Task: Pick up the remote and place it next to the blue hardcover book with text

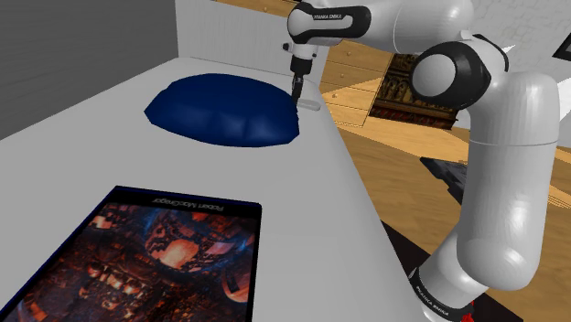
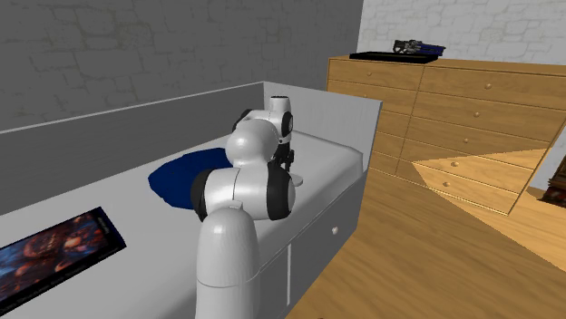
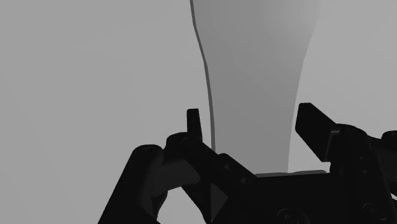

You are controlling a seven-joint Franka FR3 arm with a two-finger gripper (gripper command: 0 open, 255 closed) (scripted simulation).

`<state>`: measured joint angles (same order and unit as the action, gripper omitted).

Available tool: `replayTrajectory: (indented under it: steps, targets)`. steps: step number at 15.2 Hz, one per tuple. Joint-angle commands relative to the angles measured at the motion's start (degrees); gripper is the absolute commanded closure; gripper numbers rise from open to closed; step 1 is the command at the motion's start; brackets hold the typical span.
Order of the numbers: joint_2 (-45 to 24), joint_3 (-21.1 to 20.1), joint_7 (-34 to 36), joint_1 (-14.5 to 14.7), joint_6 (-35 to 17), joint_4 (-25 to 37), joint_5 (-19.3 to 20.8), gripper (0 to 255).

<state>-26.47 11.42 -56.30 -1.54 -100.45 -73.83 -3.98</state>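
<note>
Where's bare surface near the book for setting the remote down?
Bare white surface lies between the book and the blue cushion, and along the book's side toward the shoulder view's right. Tight spot: the remote and gripper, squeezed between cushion and edge.

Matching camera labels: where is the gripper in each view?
Shoulder view: gripper top centre, at the blue cushion's right edge.
Second exterior view: gripper near centre, beyond the arm's elbow.
Wrist view: gripper straddling the pale remote.
Shared landmark: blue cushion, both exterior views.
</note>
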Motion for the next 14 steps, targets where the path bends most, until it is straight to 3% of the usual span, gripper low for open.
replayTrajectory:
  steps: [1, 9, 14]
  targets:
    - [0.0, 0.0, 0.0, 0.0, 0.0, 0.0, 0.0, 255]
    - [0.0, 0.0, 0.0, 0.0, 0.0, 0.0, 0.0, 255]
    - [-0.5, 0.0, 0.0, -0.3, 4.1, 4.6, -0.1, 255]
